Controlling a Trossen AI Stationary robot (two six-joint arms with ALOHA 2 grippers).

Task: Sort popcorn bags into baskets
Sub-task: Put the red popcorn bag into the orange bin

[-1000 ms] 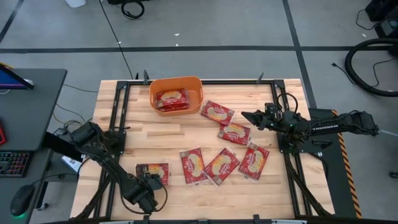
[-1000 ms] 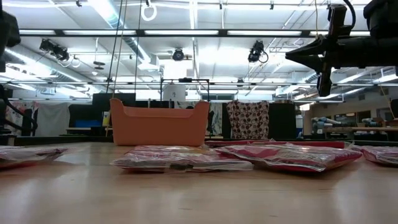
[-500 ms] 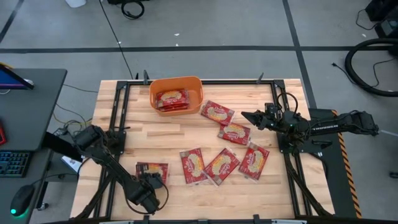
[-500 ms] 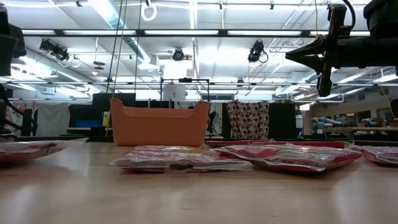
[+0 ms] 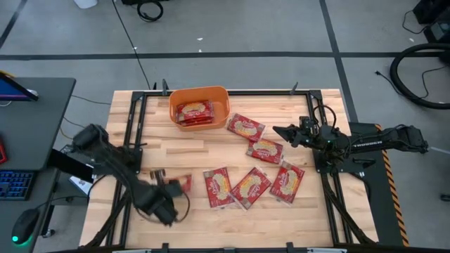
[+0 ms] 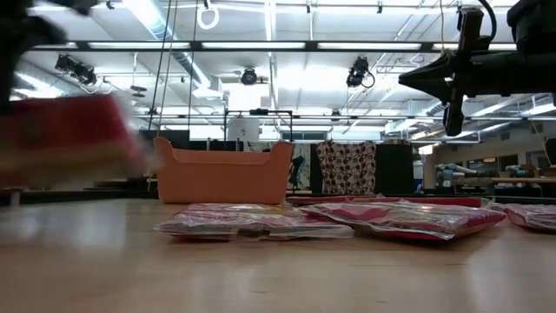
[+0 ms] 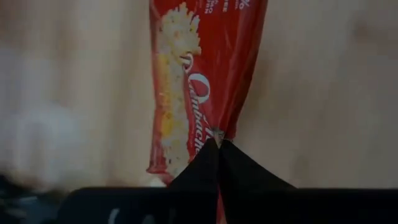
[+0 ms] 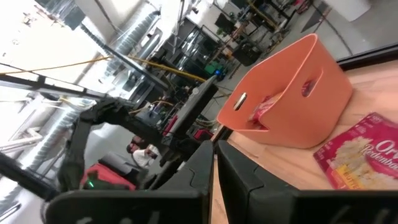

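High view: left gripper [image 5: 171, 188] near the front left of the table [image 5: 309, 211], closed on a red bag [image 5: 181, 182], blurred and seemingly just lifted. Five more bags spread over the middle and right; nearest one [image 5: 218, 186] just beside. Orange basket [image 5: 200, 107] at the far edge, with bags already inside. Right gripper [image 5: 279, 129] hanging above the right-hand bags, fingers together, nothing held.

Low view: held bag [image 6: 65, 139] up in the air at the left, clear of the wood. Basket [image 6: 221, 172] behind, other bags flat in front of it.

Left wrist view: dark fingers [image 7: 205, 163] pinched tight on one edge of the bag [image 7: 199, 81], the rest hanging free over the table.

Right wrist view: fingers [image 8: 239, 171] closed and empty, basket [image 8: 292, 93] ahead.

Step in hand, probably: carrying this bag to the basket. Next: to travel across toward the far edge, to stop above the basket, then to open. Thin grip at the edge, so some risk of slipping.
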